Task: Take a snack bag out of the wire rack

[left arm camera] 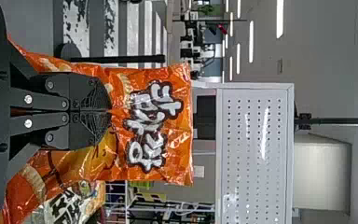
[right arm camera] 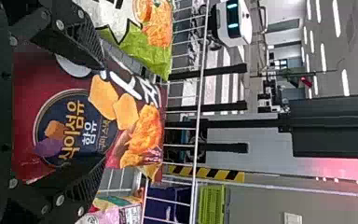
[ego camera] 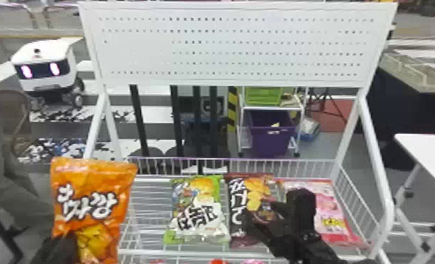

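My left gripper (ego camera: 57,247) is at the lower left of the head view, shut on the orange snack bag (ego camera: 94,196), which stands upright beside the wire rack (ego camera: 146,210). In the left wrist view the left gripper (left arm camera: 111,111) pinches the lower part of the orange bag (left arm camera: 179,154). My right gripper (ego camera: 276,210) is over the dark red snack bag (ego camera: 236,230). From the right wrist view, the right gripper (right arm camera: 103,114) is open, its fingers on either side of the dark red bag (right arm camera: 32,102). The green-and-white bag (ego camera: 199,210) and the pink bag (ego camera: 327,207) lie in the rack.
A white pegboard (ego camera: 227,45) rises behind the rack between slanted side posts. At the right stands a white table (ego camera: 430,151). A white wheeled robot (ego camera: 45,66) and a cart with a purple bin (ego camera: 271,137) are farther back.
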`<act>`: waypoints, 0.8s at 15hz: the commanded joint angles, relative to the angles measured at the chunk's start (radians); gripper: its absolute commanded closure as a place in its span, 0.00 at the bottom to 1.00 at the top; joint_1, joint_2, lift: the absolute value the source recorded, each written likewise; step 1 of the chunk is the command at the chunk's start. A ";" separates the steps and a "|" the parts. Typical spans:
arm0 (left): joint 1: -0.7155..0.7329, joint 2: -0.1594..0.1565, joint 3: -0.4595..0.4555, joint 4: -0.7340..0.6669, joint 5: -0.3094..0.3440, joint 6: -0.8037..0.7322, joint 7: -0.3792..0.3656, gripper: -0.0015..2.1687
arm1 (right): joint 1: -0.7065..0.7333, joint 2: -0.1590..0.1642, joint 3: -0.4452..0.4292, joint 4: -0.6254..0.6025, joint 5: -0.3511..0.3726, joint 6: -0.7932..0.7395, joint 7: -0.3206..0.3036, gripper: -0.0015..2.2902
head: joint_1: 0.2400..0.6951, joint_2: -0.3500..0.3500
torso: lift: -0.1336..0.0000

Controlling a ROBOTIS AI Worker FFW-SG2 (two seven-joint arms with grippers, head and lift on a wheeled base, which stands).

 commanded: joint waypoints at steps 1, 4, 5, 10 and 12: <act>-0.002 0.000 0.001 0.004 0.000 0.000 0.000 0.90 | -0.017 0.004 0.007 0.012 -0.002 0.014 -0.001 0.53 | 0.57 0.50 | 1.00; -0.003 0.000 -0.001 0.005 0.000 0.000 0.000 0.90 | -0.010 0.003 0.013 -0.008 -0.002 0.032 -0.030 0.98 | 0.57 0.50 | 1.00; -0.003 0.002 0.001 0.005 0.000 0.000 0.000 0.90 | -0.007 0.001 0.013 -0.014 -0.002 0.032 -0.032 0.98 | 0.57 0.50 | 1.00; -0.007 0.003 -0.001 0.007 0.000 0.000 0.000 0.90 | 0.000 -0.005 0.010 -0.028 -0.004 0.044 -0.048 0.98 | 0.57 0.50 | 1.00; -0.007 0.003 -0.001 0.007 0.000 0.000 0.000 0.90 | 0.006 -0.006 0.009 -0.040 -0.007 0.041 -0.053 0.98 | 0.57 0.50 | 1.00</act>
